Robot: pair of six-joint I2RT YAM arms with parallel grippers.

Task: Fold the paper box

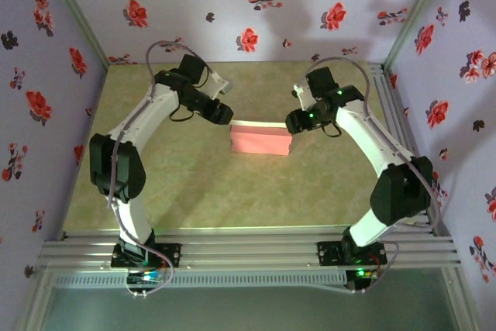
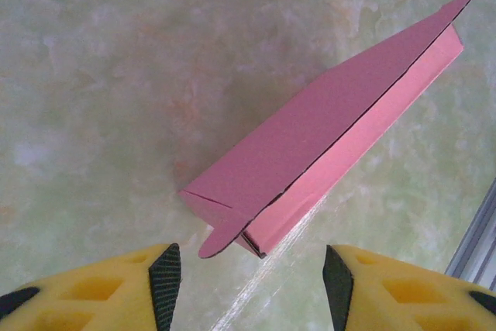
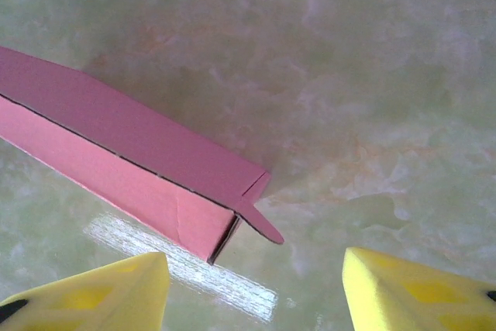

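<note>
The folded pink paper box [image 1: 261,139] lies mid-table [image 1: 194,184]. The left gripper [image 1: 223,115] at its left end and the right gripper [image 3: 256,257] at its right end both stand released, grasping nothing.

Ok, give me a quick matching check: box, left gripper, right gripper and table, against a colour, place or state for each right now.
Things:
1. box
2. left gripper
3. right gripper
4. table

Descriptions:
A. green, marbled
B. open, by the box's right end
C. pink, lying flat between the two arms
D. open, by the box's left end

Pairs: 1-C, 2-D, 3-B, 4-A
</note>
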